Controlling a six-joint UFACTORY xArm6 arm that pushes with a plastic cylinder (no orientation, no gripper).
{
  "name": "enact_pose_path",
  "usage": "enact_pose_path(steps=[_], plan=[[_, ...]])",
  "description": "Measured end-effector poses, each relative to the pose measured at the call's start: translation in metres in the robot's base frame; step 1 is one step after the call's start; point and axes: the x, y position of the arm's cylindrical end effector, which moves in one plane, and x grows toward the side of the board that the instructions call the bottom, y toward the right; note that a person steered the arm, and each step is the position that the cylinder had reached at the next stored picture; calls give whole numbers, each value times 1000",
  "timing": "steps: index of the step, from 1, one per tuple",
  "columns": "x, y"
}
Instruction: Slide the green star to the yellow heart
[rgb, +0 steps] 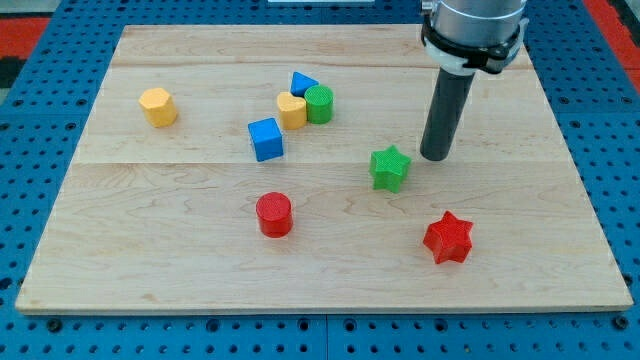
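Observation:
The green star (390, 168) lies right of the board's middle. The yellow heart (292, 110) sits up and to the left of it, in a tight cluster with a green cylinder (319, 104) on its right and a blue triangle (303, 84) above it. My tip (435, 157) rests on the board just right of the green star and slightly above it, with a small gap between them. The dark rod rises from the tip to the arm at the view's top.
A blue cube (266, 139) lies left of the star, below the cluster. A red cylinder (274, 215) sits lower left, a red star (447, 238) lower right, and a yellow hexagon (158, 106) far left. The wooden board (150, 260) lies on a blue perforated table.

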Motion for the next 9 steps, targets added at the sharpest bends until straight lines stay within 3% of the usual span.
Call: enact_pose_path(steps=[2,5,7,9], plan=[[39,-13],[23,-44],[22,-95],[3,-97]])
